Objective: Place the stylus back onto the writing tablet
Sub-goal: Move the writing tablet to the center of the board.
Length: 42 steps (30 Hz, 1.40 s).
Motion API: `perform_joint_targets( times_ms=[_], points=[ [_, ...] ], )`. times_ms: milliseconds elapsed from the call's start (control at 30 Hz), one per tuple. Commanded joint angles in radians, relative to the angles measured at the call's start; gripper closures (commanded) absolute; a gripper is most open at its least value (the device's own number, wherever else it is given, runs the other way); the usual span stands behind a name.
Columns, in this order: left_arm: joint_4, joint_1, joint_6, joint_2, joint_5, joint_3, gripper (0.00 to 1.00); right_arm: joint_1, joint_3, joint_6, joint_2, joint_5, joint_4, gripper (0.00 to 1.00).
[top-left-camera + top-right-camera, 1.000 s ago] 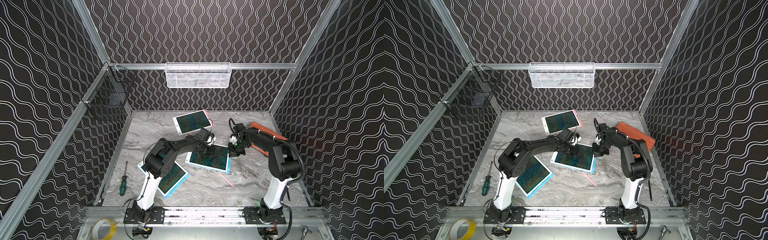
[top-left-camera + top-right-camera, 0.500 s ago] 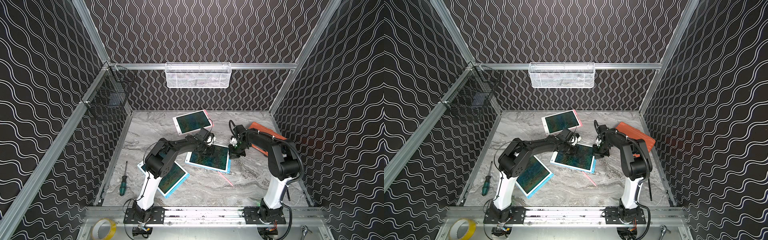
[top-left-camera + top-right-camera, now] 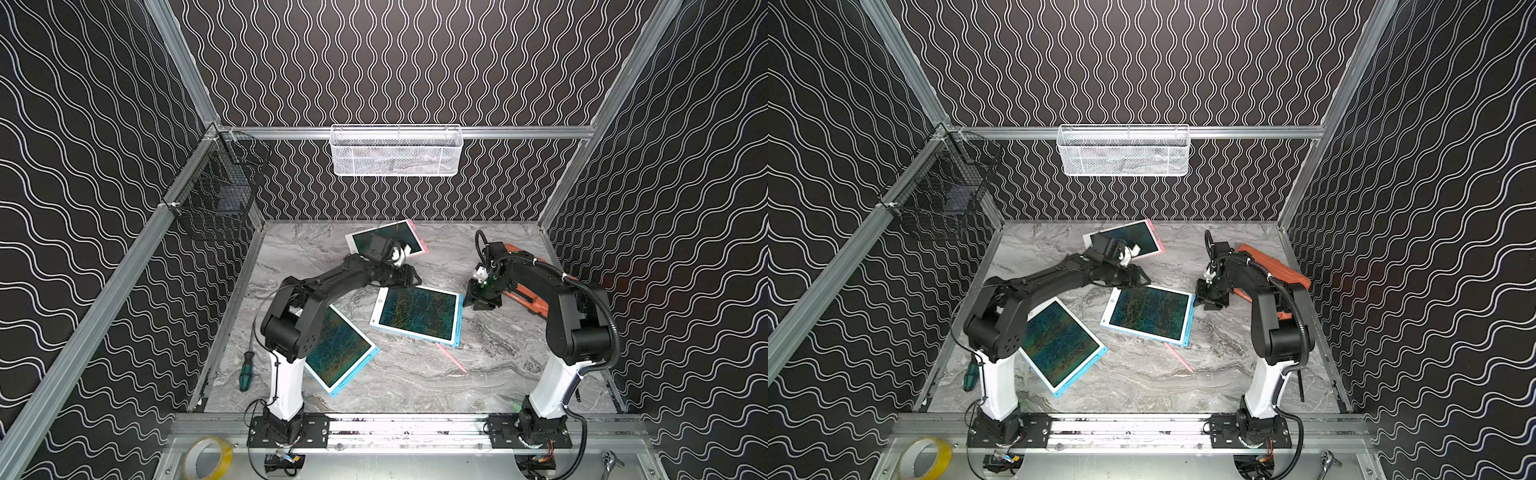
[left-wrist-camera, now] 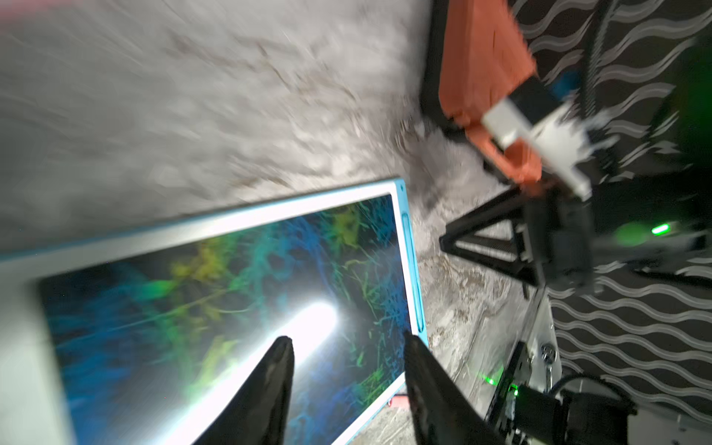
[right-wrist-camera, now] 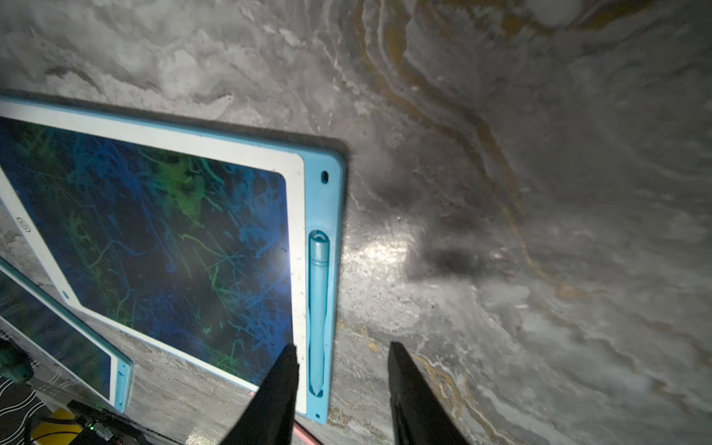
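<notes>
Three writing tablets on the marble tabletop (image 3: 415,386): two blue-rimmed, one pink-rimmed
- pink tablet (image 3: 405,235) at the back
- middle blue tablet (image 3: 417,314) between the two arms
- near blue tablet (image 3: 338,353) by the left arm's base

Only marking seen is a small round logo (image 5: 24,224) on the middle tablet's white bezel, too small to read

Two styluses:
- blue stylus (image 5: 318,308) seated in the slot along the middle tablet's blue side rail
- pink stylus (image 3: 451,358) loose on the marble, just beside that tablet's front corner

Left gripper (image 4: 348,341): fingers spread, nothing between them, over the middle tablet's screen

Right gripper (image 5: 343,346): fingers parted and empty, one over the screen edge, one over bare marble, straddling the slot's end

Also counted:
- one orange case (image 3: 1273,264)
- one green-handled screwdriver (image 3: 246,370)
- one yellow tape roll (image 3: 208,457)
- two wall baskets: white mesh basket (image 3: 395,151), black wire basket (image 3: 216,195)
</notes>
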Motion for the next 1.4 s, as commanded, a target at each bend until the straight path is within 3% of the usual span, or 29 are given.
perform_joint_targets(
  times_ms=[0, 167, 533, 967, 1133, 1367],
  points=[
    [-0.031, 0.044, 0.033, -0.034, 0.014, 0.017, 0.44, 0.000, 0.015, 0.008, 0.049, -0.029, 0.013, 0.56],
    [-0.003, 0.117, 0.008, -0.092, 0.002, -0.021, 0.44, 0.010, 0.034, 0.004, 0.088, -0.050, 0.021, 0.53],
    [0.034, 0.216, 0.011, -0.120, -0.036, -0.061, 0.44, 0.161, 0.121, -0.020, 0.162, -0.085, -0.028, 0.53],
    [0.131, 0.262, -0.011, -0.129, -0.065, -0.087, 0.43, 0.281, 0.447, 0.030, 0.358, -0.208, -0.145, 0.53],
    [0.145, 0.267, -0.040, -0.094, -0.087, -0.040, 0.43, 0.338, 0.513, 0.029, 0.418, -0.226, -0.175, 0.53],
    [0.078, 0.289, -0.085, 0.045, -0.240, 0.122, 0.43, 0.395, 0.560, 0.026, 0.467, -0.273, -0.170, 0.54]
  ],
)
